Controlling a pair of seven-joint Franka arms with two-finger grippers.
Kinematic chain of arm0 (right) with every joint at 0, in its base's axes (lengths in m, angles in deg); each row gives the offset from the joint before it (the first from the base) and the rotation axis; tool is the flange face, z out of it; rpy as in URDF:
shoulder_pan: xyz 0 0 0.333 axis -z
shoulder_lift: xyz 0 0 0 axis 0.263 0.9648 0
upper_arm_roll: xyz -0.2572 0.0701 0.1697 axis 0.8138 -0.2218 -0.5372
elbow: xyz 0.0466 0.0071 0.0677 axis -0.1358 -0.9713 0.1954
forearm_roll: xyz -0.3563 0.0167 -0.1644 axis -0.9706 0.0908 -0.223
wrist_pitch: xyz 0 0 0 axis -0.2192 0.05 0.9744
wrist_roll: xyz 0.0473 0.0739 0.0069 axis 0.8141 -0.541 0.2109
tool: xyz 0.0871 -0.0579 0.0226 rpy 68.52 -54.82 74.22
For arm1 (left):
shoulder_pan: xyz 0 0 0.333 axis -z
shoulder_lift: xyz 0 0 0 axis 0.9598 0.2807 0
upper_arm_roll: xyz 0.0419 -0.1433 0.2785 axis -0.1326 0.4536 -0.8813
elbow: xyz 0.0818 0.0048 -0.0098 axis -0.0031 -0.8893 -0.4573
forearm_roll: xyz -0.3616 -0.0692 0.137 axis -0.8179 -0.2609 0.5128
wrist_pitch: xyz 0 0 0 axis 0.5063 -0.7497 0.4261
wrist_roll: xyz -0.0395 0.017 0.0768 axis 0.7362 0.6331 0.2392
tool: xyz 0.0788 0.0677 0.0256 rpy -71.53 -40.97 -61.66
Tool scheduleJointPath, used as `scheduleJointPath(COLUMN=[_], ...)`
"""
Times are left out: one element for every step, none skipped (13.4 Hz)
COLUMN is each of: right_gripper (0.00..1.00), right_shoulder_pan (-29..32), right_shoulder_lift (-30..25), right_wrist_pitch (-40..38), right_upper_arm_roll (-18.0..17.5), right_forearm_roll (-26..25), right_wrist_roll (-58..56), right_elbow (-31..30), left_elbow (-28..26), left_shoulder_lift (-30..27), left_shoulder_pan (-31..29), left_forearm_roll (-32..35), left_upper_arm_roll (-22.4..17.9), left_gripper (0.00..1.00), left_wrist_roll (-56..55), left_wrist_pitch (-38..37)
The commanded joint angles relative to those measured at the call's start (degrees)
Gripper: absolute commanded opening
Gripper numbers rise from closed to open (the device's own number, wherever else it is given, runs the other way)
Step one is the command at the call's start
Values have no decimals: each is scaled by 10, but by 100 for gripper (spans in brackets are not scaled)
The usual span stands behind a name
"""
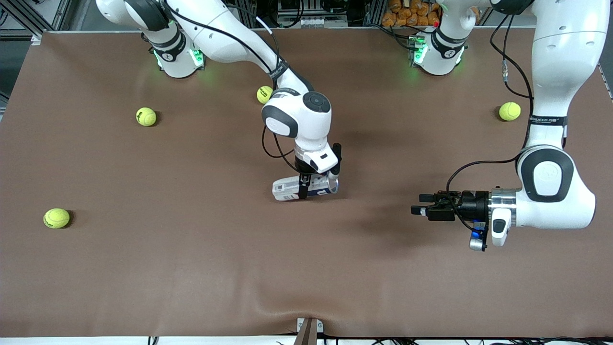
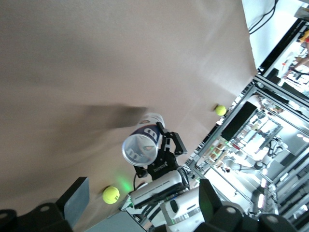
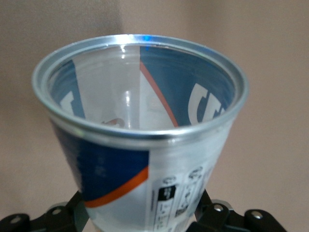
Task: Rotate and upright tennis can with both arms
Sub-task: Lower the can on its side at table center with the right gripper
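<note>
Tennis can is our landmark: we see it held on its side in the air above the middle of the brown table, its open silver-rimmed mouth turned toward the left arm's end. Right gripper comes straight down onto the can, one finger on each side of its body, and the jaws are holding it up. Left gripper hangs level over bare table toward the left arm's end from the can, well apart from it, jaws spread wide and empty, pointing at the mouth. Four tennis balls lie well apart from the can.
</note>
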Motion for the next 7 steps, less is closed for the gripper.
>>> scheduleJointPath(right_gripper=[89,89,90,94,98,100,100], right_shoulder_pan=[5,10,10,10,11,10,10], right_shoulder_lift=[47,62,72,78,78,78,75], right_wrist_pitch=[51,62,63,63,63,63,63], right_upper_arm_roll=[2,4,5,5,5,5,5], right_forearm_roll=[-22,-22,-22,-22,-22,-22,-22], right_wrist_roll=[8,8,8,8,8,7,7], right_elbow=[34,49,62,67,67,67,67], left_elbow=[-31,-41,-51,-60,-68,-77,-90], left_shoulder_lift=[-2,-2,-2,-2,-2,-2,-2], left_shoulder_pan=[2,3,4,6,10,13,14], left_forearm_roll=[-40,-50,-63,-77,-85,-95,-112], left_upper_arm_roll=[1,1,2,2,2,3,3], left_gripper=[100,100,100,100,100,100,100], left_wrist_roll=[39,52,64,69,81,93,109], left_wrist_pitch=[10,14,20,29,37,44,48])
